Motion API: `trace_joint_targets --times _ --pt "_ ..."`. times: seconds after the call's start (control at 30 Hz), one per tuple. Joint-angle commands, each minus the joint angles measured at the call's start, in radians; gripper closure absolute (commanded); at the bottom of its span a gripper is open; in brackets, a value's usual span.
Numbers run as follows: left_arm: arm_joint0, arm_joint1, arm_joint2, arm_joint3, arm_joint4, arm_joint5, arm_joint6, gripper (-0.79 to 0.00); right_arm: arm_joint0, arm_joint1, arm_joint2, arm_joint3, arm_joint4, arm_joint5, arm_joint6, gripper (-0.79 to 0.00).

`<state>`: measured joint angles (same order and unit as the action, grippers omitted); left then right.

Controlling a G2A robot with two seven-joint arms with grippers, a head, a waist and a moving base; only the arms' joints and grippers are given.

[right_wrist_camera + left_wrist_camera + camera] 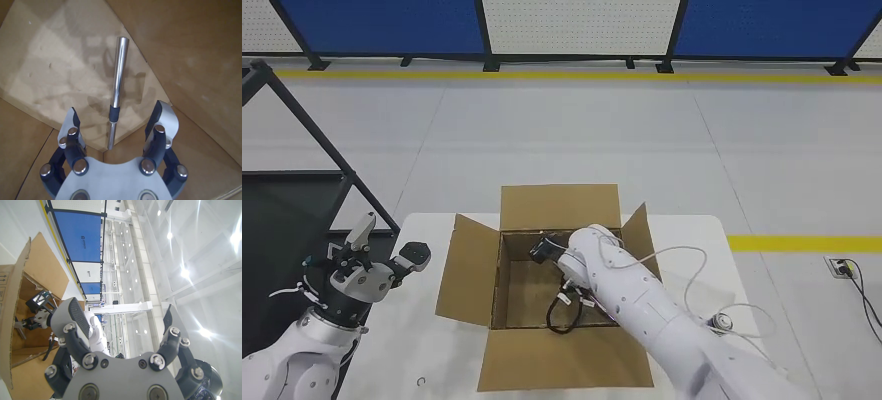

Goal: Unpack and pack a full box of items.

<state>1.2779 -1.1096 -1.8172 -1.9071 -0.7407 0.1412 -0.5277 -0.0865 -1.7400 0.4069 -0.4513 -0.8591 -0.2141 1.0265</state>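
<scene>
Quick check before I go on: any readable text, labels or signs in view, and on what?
Cardboard box, outer flap face: printed arrow symbols, no words.
Blue wall panel: small white logo, too small to read.
Metal tube: no print.

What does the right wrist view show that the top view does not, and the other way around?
Right wrist view: a shiny metal tube with a black band, lying on the floor of the cardboard box below the open right hand. Top view: the box's four flaps folded outward, the white table, and the open left hand left of the box. Both: the box's brown inside walls.
</scene>
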Motion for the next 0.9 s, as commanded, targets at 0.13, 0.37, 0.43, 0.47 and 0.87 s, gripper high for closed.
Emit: trace_joint_targets --times 0.13,0.37,0.43,0.47,0.87 --pt "0.000 0.000 0.000 0.000 0.000 0.000 0.000 -0.785 -0.038 0.057 0.049 -0.125 -0.035 0.063 -0.001 -0.785" --pt "0.000 0.000 0.000 0.000 0.000 0.000 0.000 -0.785 -0.154 0.176 0.164 -0.445 -0.144 0.160 0.070 -0.785" --pt "0.000 0.000 0.000 0.000 0.000 0.000 0.000 -0.785 -0.212 0.218 0.216 -0.585 -0.193 0.182 0.112 -0.785" --pt "0.000 0.000 0.000 0.000 0.000 0.000 0.000 -0.785 -0.246 0.239 0.246 -0.657 -0.218 0.184 0.134 -0.785" --pt "0.000 0.000 0.000 0.000 0.000 0.000 0.000 -0.785 -0.571 0.367 0.553 -1.225 -0.318 0.089 0.149 -0.785"
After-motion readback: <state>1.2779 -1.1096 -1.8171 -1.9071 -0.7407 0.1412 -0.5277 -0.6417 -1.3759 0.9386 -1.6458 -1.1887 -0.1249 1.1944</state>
